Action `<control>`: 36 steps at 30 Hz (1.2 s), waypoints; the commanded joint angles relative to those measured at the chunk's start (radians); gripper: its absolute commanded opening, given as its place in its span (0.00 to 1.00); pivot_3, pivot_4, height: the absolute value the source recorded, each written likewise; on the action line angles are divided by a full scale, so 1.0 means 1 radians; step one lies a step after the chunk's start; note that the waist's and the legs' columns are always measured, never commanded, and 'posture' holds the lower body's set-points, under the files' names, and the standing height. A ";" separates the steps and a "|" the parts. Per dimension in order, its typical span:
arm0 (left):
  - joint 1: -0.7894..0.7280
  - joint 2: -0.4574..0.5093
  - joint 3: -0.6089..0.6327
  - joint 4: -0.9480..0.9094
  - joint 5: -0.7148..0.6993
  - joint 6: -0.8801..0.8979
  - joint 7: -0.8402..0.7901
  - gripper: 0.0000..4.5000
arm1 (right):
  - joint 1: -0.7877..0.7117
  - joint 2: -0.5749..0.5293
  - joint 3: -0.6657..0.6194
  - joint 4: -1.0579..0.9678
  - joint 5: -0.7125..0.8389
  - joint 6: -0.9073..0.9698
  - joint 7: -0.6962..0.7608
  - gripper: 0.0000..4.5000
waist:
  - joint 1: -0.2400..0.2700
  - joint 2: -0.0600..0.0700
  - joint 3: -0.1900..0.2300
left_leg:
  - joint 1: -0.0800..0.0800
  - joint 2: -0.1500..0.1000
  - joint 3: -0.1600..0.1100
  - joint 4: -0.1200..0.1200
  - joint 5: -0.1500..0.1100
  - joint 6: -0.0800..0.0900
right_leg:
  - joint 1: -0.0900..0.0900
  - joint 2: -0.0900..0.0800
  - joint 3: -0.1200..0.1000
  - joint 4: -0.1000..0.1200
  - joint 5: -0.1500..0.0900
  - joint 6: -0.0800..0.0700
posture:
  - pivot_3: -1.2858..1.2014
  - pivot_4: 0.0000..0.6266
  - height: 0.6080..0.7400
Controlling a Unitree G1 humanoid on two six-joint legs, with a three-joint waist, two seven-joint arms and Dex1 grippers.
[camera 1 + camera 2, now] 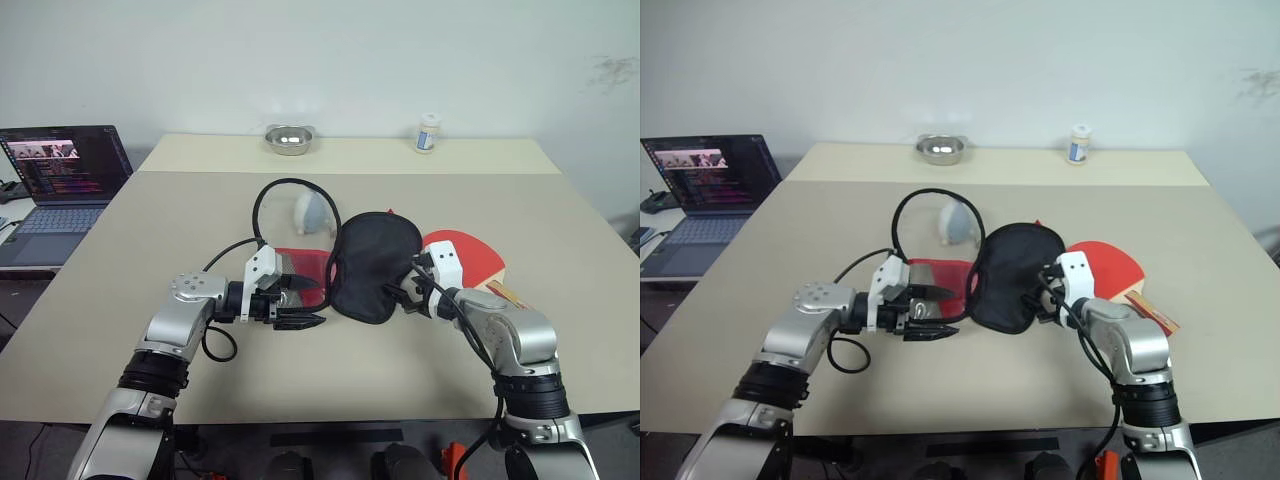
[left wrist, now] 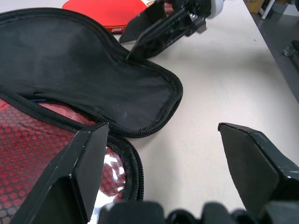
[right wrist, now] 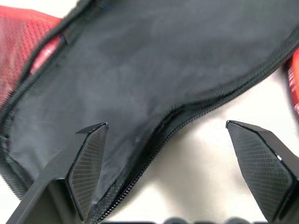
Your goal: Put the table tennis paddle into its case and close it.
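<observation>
Counter [image 1: 140,300] carries the case [image 1: 372,262], unzipped, black flap thrown open over its red half. Table tennis paddle [image 1: 478,258] lies just beside it on the robot's right, outside.

Left tool [image 1: 298,302] wide open, empty, at the red half's edge. Right tool [image 1: 408,297] wide open, empty, at the flap's rim.

Risks: soft flap may fold or slide if pinched only on one side; paddle edge may snag the zip.

Head views place the paddle; left wrist view shows the zip track and the red mesh.

Head eyes overlook table [image 1: 120,330]; wrists close over case [image 2: 93,70].
</observation>
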 commanded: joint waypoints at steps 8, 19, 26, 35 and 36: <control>0.007 0.003 0.012 -0.027 -0.006 -0.016 0.009 0.91 | -0.016 0.013 0.087 0.020 -0.020 -0.098 0.013 0.70 | 0.000 0.000 0.000 | 0.000 0.000 0.000 0.000 0.000 0.000 | 0.000 0.000 0.000 0.000 0.000 0.000 | 0.52 0.24 1.00; 0.012 0.000 0.007 -0.042 -0.011 -0.011 0.012 0.91 | -0.071 -0.187 0.073 0.041 0.005 -0.084 0.172 0.01 | 0.001 0.000 0.000 | 0.000 0.000 0.000 0.000 0.000 0.000 | 0.000 0.000 0.000 0.000 0.000 0.000 | 0.52 0.24 1.00; 0.012 -0.002 0.003 -0.043 -0.010 -0.012 0.009 0.91 | -0.162 -0.345 0.087 0.165 -0.014 -0.139 0.308 0.01 | 0.001 0.000 0.000 | 0.000 0.000 0.000 0.000 0.000 0.000 | 0.000 0.000 -0.001 -0.001 0.000 0.000 | 0.52 0.24 1.00; 0.013 -0.008 -0.002 -0.040 -0.004 -0.018 0.009 0.91 | -0.214 -0.337 0.131 0.227 -0.006 -0.157 0.389 0.05 | 0.000 0.000 0.000 | 0.000 0.000 0.000 0.000 0.000 0.000 | 0.000 0.001 0.000 -0.001 0.000 0.000 | 0.52 0.24 1.00; 0.013 -0.009 -0.003 -0.040 -0.004 -0.019 0.008 0.91 | -0.212 -0.329 0.133 0.226 -0.010 -0.162 0.388 0.09 | 0.000 0.000 0.000 | 0.000 0.000 0.000 0.000 0.000 0.000 | 0.000 0.001 0.000 -0.001 0.000 0.000 | 0.52 0.24 1.00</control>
